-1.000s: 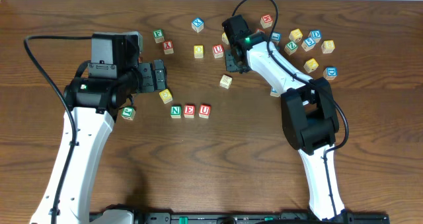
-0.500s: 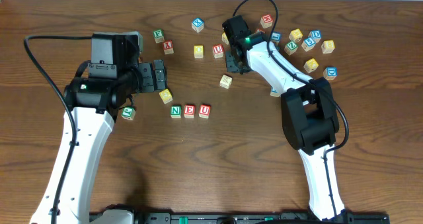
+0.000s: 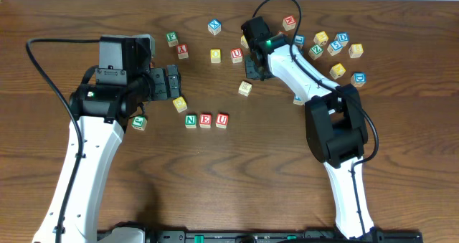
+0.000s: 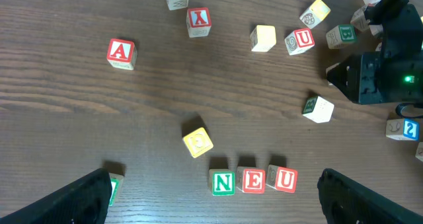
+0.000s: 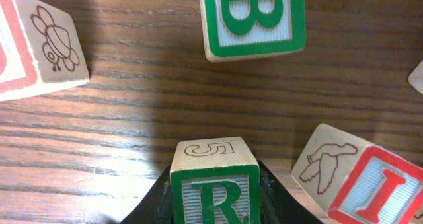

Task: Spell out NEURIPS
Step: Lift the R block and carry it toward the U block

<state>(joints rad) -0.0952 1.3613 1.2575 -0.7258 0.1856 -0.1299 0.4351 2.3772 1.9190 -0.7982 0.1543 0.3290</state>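
The right jaws are closed on the green R cube point(image 5: 214, 178), bottom centre of the right wrist view, with what reads as a 5 on its side face. A red I cube point(image 5: 370, 184) sits just beside it at lower right, and a green B cube point(image 5: 253, 19) lies at top centre. A crooked lift could knock the I away or twist the R in the grip. The left jaws stand wide open and empty over the row N point(image 4: 223, 182), E point(image 4: 253, 180), U point(image 4: 284, 179) at bottom centre of the left wrist view. A careless set-down could scatter it.

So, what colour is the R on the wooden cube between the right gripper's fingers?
Green, on the pale wooden cube; right wrist view.
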